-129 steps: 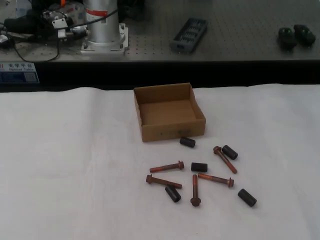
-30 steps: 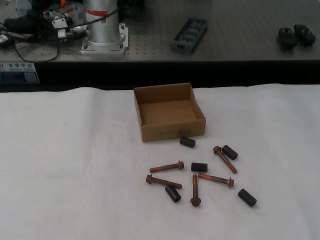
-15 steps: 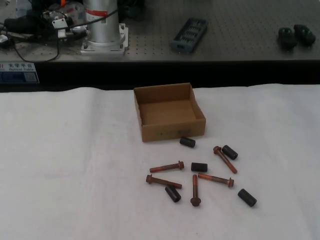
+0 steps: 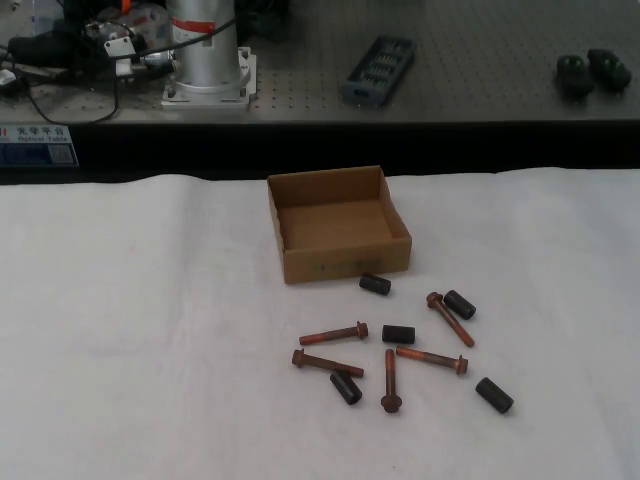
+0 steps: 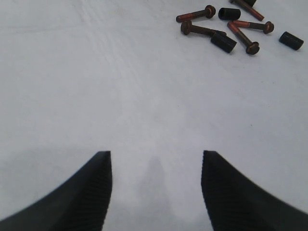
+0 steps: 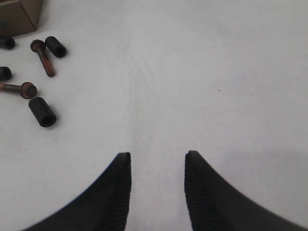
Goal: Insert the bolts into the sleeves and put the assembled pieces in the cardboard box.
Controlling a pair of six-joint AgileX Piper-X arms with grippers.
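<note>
Left gripper [image 5: 155, 156] gapes wide, holding nothing; right gripper [image 6: 158, 155] stands parted, likewise empty; bolts [image 4: 334, 333] and sleeves [image 4: 398, 333] (rusty, black) lie scattered on the cloth [image 4: 150, 330] at five o'clock from the cardboard box [image 4: 345, 262].

I'm working in what is looking like a lab or robotics workshop. Behind my white-sheeted tabletop [image 4: 120, 330], a grey metal breadboard bench [image 4: 480, 90] is showing its regular grid of mounting holes. A bolted-down metal column [image 4: 205, 45] is standing on it, with tangled cables [image 4: 45, 55] trailing beside, a black slotted tray [image 4: 378, 68] and black knobs [image 4: 592, 72] lying farther along. Rusty bolts [image 4: 333, 333] and black sleeves [image 4: 398, 333] are lying loose in front.
</note>
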